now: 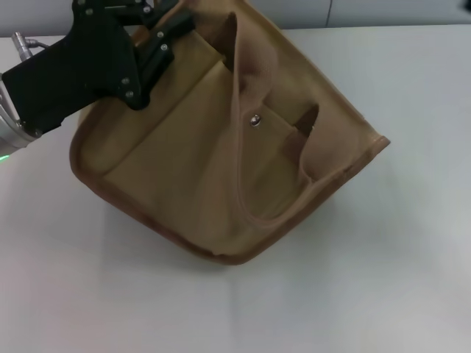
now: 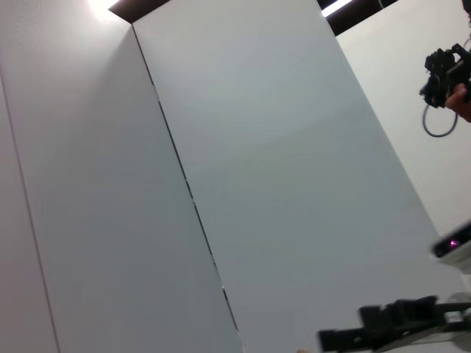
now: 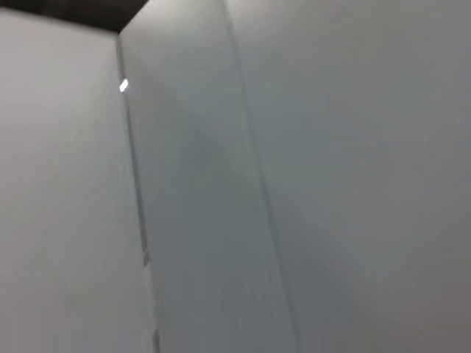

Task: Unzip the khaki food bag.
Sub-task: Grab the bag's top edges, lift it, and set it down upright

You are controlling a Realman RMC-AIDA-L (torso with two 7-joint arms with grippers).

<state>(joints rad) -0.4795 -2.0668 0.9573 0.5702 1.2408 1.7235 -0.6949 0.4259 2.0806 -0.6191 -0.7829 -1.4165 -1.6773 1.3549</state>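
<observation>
The khaki food bag [image 1: 199,154] is held up above the white table [image 1: 383,279] by my left gripper in the head view. It is tan canvas with brown edge trim, and its front pocket faces up with the metal snap [image 1: 255,120] showing. One wide handle lies across its front. My left gripper [image 1: 163,38] is at the bag's far left corner, over its top edge. The zipper and its pull are hidden. My right gripper is out of view. Both wrist views show wall panels.
The table extends to the right of the bag and in front of it. The left wrist view shows grey wall panels [image 2: 257,169], a black device with a cable [image 2: 445,73] high up, and dark equipment [image 2: 397,323] low down.
</observation>
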